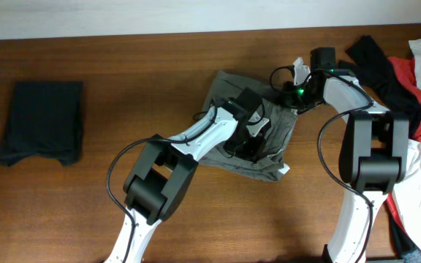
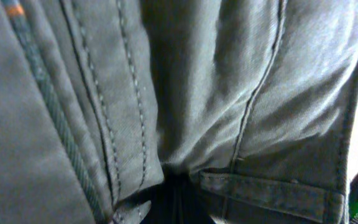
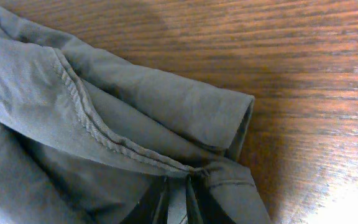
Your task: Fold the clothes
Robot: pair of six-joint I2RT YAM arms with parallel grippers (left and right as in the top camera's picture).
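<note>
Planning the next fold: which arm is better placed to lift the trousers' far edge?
Right, probably: the right gripper seems slightly open over the trousers at their far edge; the left gripper sits mid-fabric.

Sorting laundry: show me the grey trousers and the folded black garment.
grey trousers [image 1: 282, 135], overhead view, their uncovered right side.
folded black garment [image 1: 41, 120], overhead view, its middle.

Wooden table [image 1: 159, 58]: trousers [image 1: 225, 86], black garment [image 1: 41, 120]
</note>
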